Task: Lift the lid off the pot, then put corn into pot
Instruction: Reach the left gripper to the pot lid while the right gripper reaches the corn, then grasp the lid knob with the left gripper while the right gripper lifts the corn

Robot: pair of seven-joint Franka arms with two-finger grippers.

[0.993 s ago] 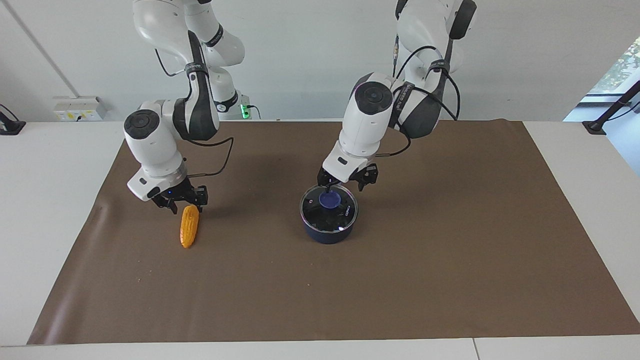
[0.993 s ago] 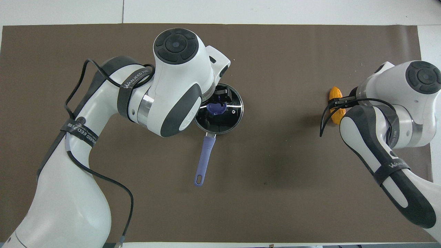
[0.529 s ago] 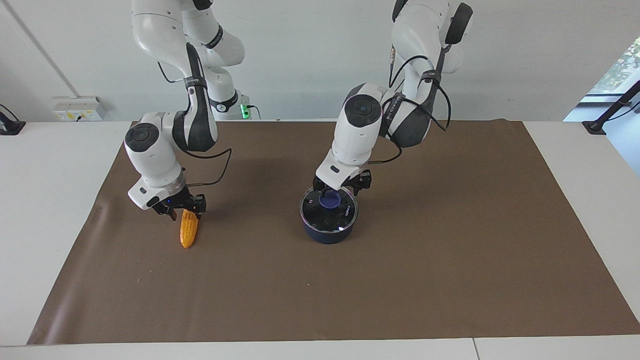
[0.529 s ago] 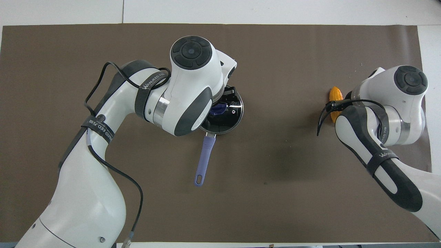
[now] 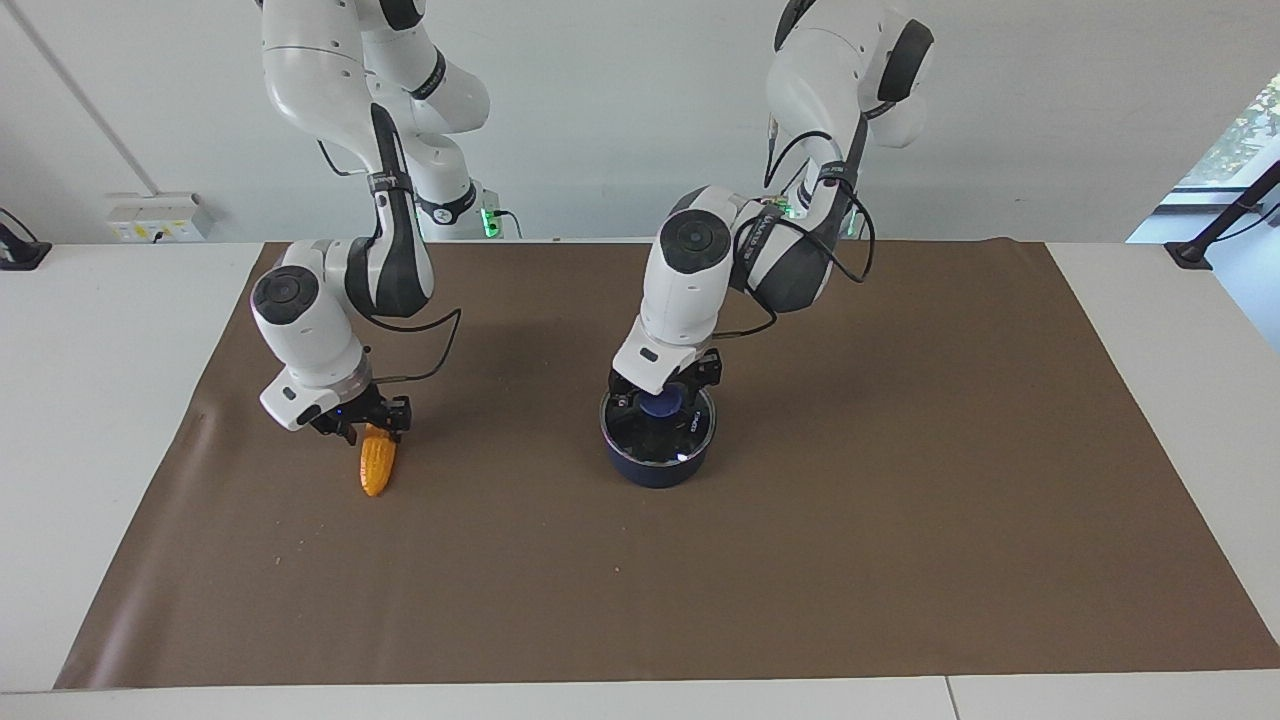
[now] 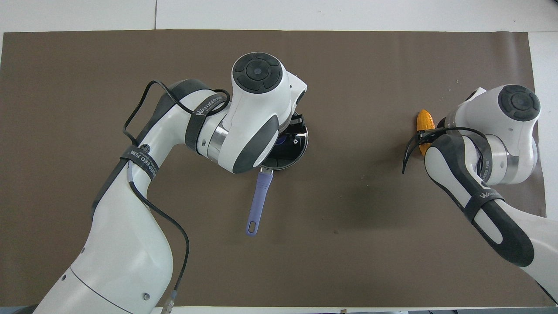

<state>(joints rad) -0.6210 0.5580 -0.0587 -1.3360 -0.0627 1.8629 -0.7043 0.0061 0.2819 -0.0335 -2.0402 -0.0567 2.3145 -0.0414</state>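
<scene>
The dark blue pot [image 5: 655, 462] stands mid-table with the glass lid [image 5: 684, 430] on it and its blue knob [image 5: 661, 404] at the centre. The pot's long blue handle [image 6: 258, 200] points toward the robots. My left gripper [image 5: 660, 397] is down at the lid, open, with one finger on each side of the knob. The yellow corn [image 5: 378, 465] lies on the mat toward the right arm's end. My right gripper [image 5: 370, 427] is low over the corn's end nearer the robots, open, with its fingers straddling that end. In the overhead view the corn [image 6: 424, 122] is partly hidden by the right arm.
A brown mat [image 5: 900, 500] covers most of the white table [image 5: 90, 400]. Nothing else lies on the mat.
Both grippers have come down: the left from higher above the lid to around the knob, the right closer onto the corn's end. Pot, lid and corn have not moved.
</scene>
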